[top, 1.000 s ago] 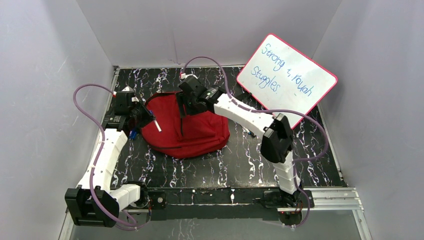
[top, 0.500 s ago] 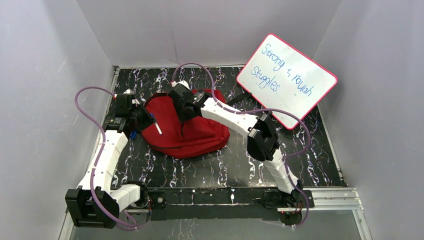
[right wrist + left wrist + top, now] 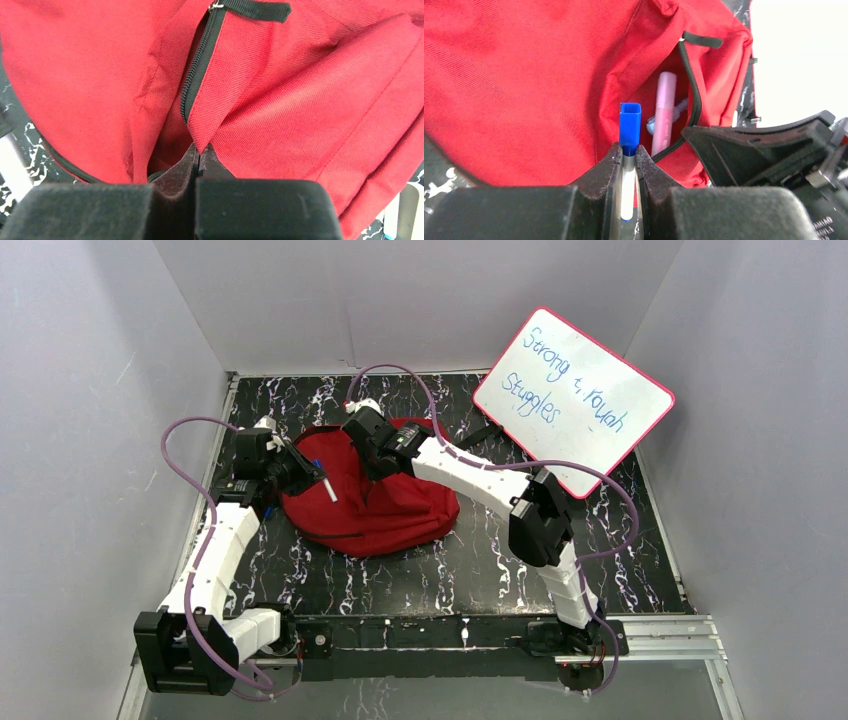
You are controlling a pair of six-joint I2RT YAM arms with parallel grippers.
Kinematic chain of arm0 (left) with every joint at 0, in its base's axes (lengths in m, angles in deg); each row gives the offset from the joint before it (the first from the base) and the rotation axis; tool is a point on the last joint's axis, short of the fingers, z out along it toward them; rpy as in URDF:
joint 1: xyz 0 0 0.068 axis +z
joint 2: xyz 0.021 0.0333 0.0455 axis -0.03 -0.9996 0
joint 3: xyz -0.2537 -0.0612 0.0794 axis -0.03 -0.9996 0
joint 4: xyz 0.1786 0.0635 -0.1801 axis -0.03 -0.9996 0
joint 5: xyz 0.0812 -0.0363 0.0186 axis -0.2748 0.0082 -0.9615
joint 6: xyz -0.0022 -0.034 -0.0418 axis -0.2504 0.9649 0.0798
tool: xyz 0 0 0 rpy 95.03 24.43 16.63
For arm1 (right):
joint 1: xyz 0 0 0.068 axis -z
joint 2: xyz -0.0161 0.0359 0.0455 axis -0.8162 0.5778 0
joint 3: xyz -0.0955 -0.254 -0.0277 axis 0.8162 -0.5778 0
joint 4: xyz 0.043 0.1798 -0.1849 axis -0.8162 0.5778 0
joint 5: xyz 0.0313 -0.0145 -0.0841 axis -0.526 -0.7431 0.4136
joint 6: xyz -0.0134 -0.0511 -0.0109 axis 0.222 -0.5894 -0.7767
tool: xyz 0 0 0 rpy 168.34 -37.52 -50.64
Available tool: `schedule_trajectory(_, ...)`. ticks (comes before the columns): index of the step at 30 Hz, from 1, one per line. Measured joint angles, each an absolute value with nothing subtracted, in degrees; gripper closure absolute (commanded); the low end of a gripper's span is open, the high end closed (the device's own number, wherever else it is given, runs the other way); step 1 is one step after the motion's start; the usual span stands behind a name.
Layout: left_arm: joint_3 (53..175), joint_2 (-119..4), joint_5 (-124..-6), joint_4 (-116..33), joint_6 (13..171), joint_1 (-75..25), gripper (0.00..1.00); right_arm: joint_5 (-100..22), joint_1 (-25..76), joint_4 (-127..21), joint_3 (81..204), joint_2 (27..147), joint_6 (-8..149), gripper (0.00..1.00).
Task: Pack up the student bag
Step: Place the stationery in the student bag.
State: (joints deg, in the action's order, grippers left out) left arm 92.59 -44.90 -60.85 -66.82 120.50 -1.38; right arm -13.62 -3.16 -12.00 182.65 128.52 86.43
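Note:
The student bag [image 3: 405, 508] lies flat mid-table, red fabric with a dark zipper [image 3: 196, 70]. My right gripper [image 3: 199, 152] is shut on the red fabric edge of the bag's opening beside the zipper; in the top view it [image 3: 372, 465] sits over the bag's upper middle. My left gripper [image 3: 629, 150] is shut on a white pen with a blue cap [image 3: 630, 121], which points at the open pocket. Inside that pocket lie a pink marker [image 3: 664, 117] and a pale blue item [image 3: 651, 126]. From above, the left gripper [image 3: 303, 472] hovers at the bag's left edge, the pen [image 3: 327, 489] sticking out over the fabric.
A pink-framed whiteboard [image 3: 575, 400] with blue writing leans at the back right. Grey walls close in the left, back and right sides. The black marbled table [image 3: 480, 580] stretches in front of the bag. Purple cables loop above both arms.
The right gripper stayed nearly in place at the bag and shut on its fabric edge. The left gripper moved right with the pen, closer over the bag.

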Motion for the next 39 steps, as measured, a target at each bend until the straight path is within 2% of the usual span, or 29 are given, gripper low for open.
schedule_trajectory(8, 89.9, -49.4, -56.2, -54.3, 124.7, -1.4, 1.00, -15.1, -3.1, -15.3, 177.8, 123.1, 86.2, 1.00)
schedule_trajectory(18, 85.4, -53.1, -57.2, -40.8, 130.5, -5.4, 1.00, -16.7, -3.1, -17.6, 176.7, 122.2, 87.6, 1.00)
schedule_trajectory(35, 82.4, -59.6, -60.1, -32.9, 134.3, -16.5, 1.00, -18.6, -2.9, -21.8, 171.8, 119.1, 89.0, 1.00)
schedule_trajectory(37, 82.4, -60.9, -59.5, -32.1, 134.4, -16.9, 0.99, -19.0, -2.9, -22.8, 170.8, 118.6, 89.0, 1.00)
schedule_trajectory(39, 82.5, -62.4, -58.7, -31.3, 134.3, -17.1, 0.92, -19.4, -2.8, -23.7, 169.8, 118.0, 89.0, 1.00)
